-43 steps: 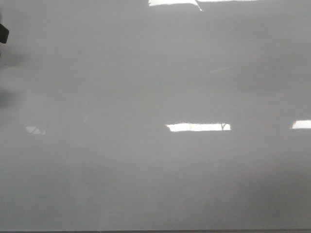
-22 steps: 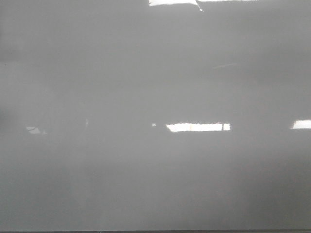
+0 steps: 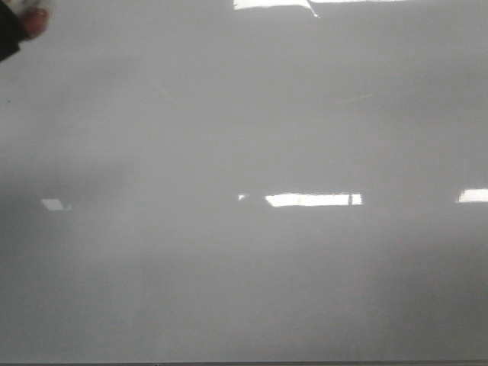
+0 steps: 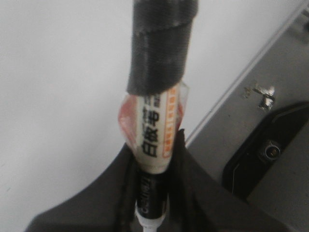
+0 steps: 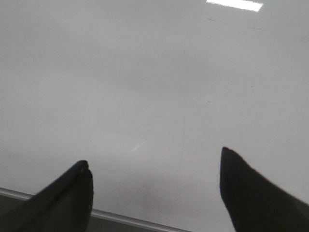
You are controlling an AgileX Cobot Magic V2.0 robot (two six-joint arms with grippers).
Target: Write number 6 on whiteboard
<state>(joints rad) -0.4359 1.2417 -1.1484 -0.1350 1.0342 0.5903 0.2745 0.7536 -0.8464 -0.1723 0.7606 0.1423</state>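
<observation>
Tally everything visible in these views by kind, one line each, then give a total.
Whiteboard: 1
Marker pen, its far end wrapped in dark tape: 1
Grippers: 2, the left gripper shut on the marker, the right gripper open and holding nothing
Written digits on the board: 0
Total: 4 things

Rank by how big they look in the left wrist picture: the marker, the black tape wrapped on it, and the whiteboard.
1. Whiteboard, filling most of the picture.
2. Marker, held in the left gripper.
3. Black tape covering one end.
The marker is nearest the camera, so it looks oversized.
</observation>
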